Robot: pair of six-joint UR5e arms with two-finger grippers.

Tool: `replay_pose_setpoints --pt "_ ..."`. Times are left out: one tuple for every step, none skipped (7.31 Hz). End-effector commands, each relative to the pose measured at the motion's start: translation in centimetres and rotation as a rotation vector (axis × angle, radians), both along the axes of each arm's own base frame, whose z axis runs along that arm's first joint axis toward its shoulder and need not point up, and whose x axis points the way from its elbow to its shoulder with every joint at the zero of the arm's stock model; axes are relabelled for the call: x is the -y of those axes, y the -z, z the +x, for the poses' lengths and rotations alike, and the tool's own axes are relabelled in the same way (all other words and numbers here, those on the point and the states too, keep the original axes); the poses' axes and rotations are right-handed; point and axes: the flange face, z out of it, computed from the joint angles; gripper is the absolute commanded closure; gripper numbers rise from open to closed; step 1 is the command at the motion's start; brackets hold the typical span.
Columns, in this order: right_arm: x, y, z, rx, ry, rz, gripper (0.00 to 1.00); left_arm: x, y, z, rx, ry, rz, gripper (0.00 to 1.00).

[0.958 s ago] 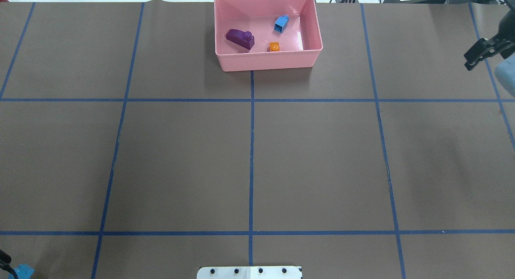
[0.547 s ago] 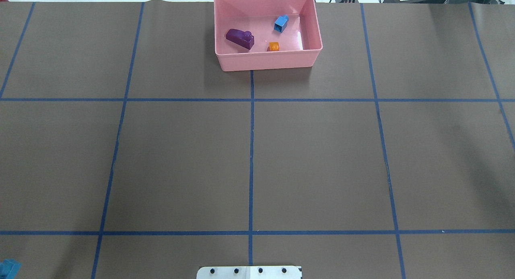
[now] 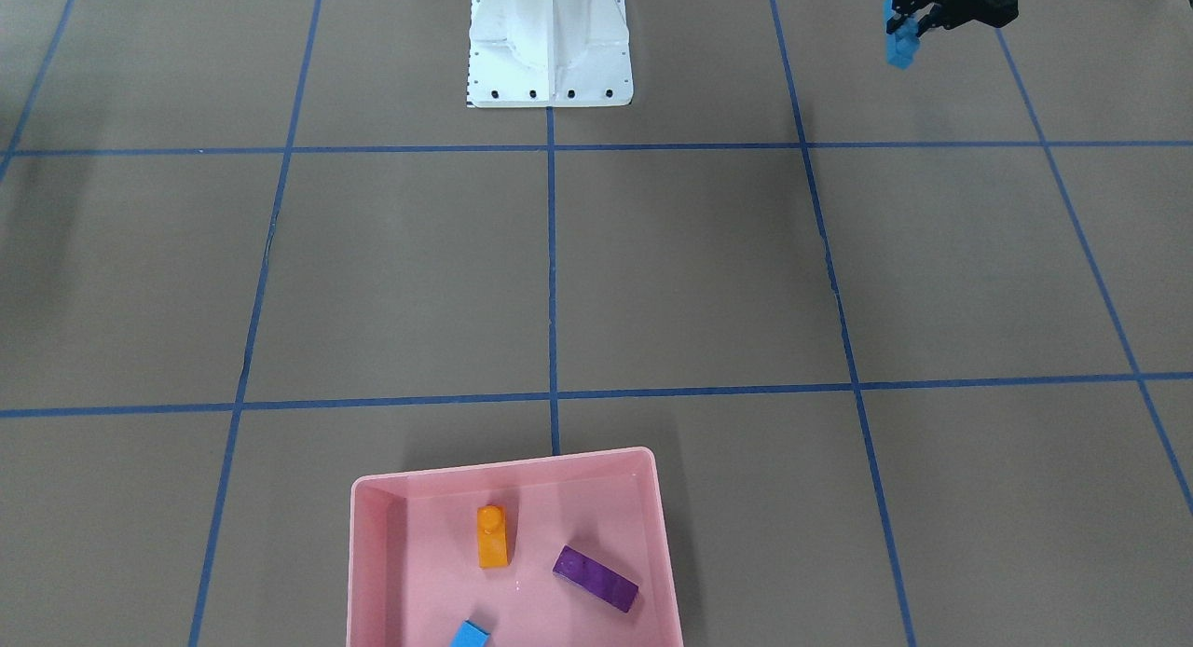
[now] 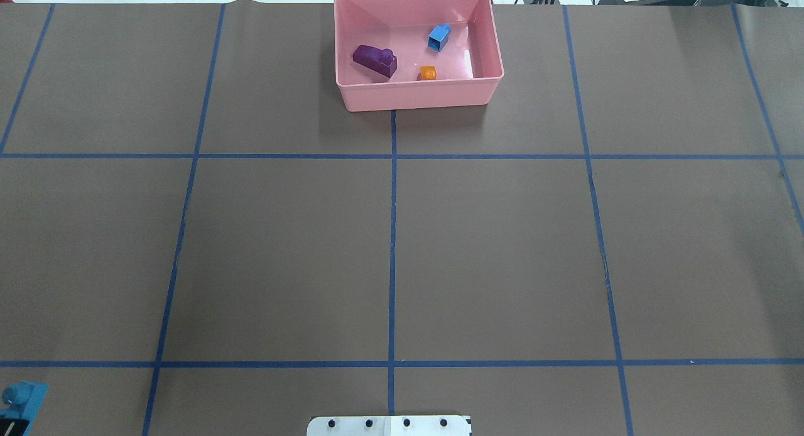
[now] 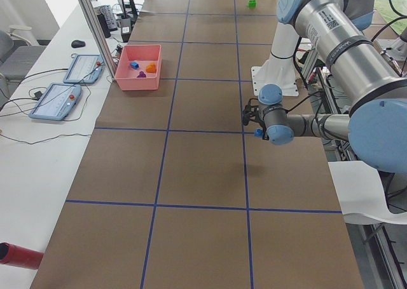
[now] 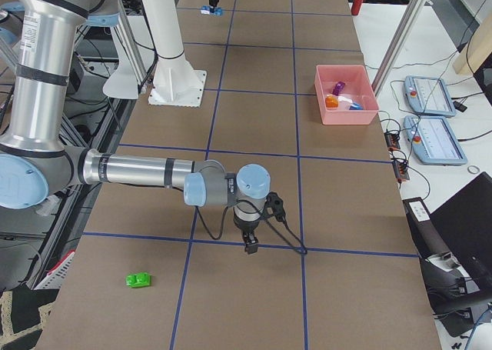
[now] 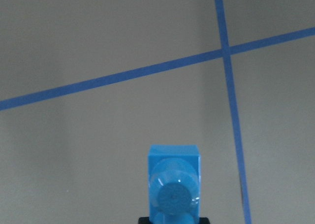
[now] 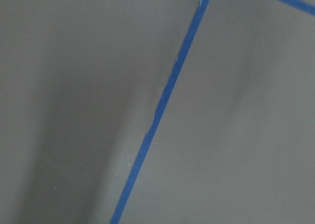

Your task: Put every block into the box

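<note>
The pink box [image 4: 418, 97] stands at the table's far middle. In it lie the purple block [image 4: 375, 60], the small blue block [image 4: 439, 37] and the orange block [image 4: 428, 73]. They also show in the front view: orange block [image 3: 492, 535], purple block [image 3: 595, 579]. My left gripper [image 3: 909, 27] is shut on the long blue block [image 3: 900, 48] and holds it above the table near the robot's left corner. The block also shows in the overhead view [image 4: 24, 398] and the left wrist view [image 7: 173, 184]. The green block [image 6: 139, 279] lies on the table near my right arm. My right gripper [image 6: 251, 246] hangs low over the table; it is open.
The white pedestal [image 3: 550, 50] stands at the robot's edge of the table. A red cylinder [image 5: 19, 255] lies at the table's left end. Two teach pendants [image 6: 434, 138] lie on the side bench beyond the box. Blue tape lines [image 4: 392, 235] grid the brown table.
My right gripper, at the overhead view's right edge a second ago, has left that view. The long blue block at the bottom left corner has risen further into view.
</note>
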Motion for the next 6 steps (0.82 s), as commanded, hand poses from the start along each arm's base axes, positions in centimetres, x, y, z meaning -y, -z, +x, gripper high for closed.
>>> replay_pose_setpoints --pt "-8.9 -4.7 1.0 0.023 -0.002 -0.050 0.00 9.4 6.1 0.6 -0.121 0.130 -0.069 1.00" --pt "-12.6 -6.2 1.4 0.022 -0.003 -0.062 0.00 15.3 10.7 0.9 -0.148 0.177 -0.111 1.00" --pt "-15.1 -7.4 1.8 0.023 -0.003 -0.066 0.00 19.3 14.7 2.3 -0.158 0.206 -0.107 1.00" --pt "-16.6 -9.7 2.0 0.020 -0.001 -0.076 0.00 22.9 17.2 4.7 -0.169 0.220 -0.094 1.00" --pt "-18.5 -12.7 2.2 0.021 -0.002 -0.067 0.00 26.3 19.5 6.6 -0.187 0.236 -0.085 1.00" --pt "-20.4 -15.0 2.4 0.029 -0.009 -0.050 0.00 30.0 22.1 7.9 -0.196 0.268 -0.095 1.00"
